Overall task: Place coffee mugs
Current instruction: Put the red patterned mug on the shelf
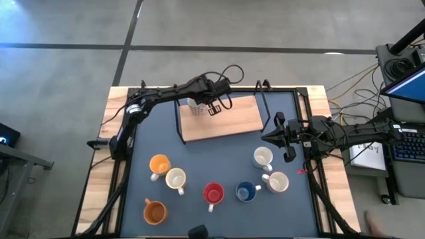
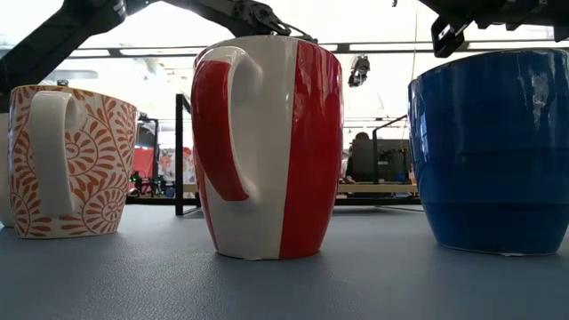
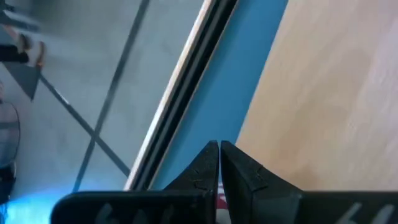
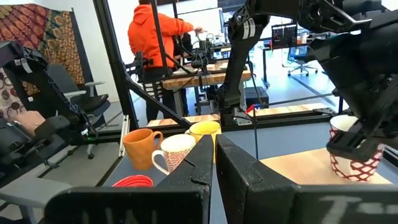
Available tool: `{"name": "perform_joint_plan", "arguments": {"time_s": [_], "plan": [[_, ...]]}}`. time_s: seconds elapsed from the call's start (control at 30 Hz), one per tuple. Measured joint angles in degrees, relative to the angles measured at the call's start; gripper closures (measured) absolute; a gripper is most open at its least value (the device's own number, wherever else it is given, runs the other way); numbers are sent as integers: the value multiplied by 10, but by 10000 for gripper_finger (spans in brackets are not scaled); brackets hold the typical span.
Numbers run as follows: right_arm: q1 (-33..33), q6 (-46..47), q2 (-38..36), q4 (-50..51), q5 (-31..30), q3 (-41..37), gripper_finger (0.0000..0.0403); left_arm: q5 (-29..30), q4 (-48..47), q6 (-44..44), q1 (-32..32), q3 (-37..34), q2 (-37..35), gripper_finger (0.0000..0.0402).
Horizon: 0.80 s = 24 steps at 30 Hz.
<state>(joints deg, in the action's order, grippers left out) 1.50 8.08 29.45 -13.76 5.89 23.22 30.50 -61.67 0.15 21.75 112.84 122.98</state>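
While a white mug with a red pattern (image 1: 194,106) stands on the wooden board (image 1: 229,123), the left gripper (image 1: 214,108) hangs just beside it, fingers pressed together and empty. Seven more mugs (image 1: 214,194) sit on the blue mat (image 1: 199,159) below the board. The right gripper (image 1: 273,136), likewise closed, hovers beside the board's right edge.

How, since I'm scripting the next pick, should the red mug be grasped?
Pinch the rim of the red mug from straight above, one finger inside and one outside, on the side opposite its handle. It stands upright with an open mouth, and the blue mug and cream mug stand clear of it.
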Motion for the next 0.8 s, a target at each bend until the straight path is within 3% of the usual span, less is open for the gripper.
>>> {"name": "perform_joint_plan", "arguments": {"time_s": [0.2,0.8], "plan": [[0,-1,0,1,0,0,394,-3,-74,-39,-5,0,0,401],[0,-2,0,1,0,0,394,-15,-120,-56,-63,34,-6,402]]}}
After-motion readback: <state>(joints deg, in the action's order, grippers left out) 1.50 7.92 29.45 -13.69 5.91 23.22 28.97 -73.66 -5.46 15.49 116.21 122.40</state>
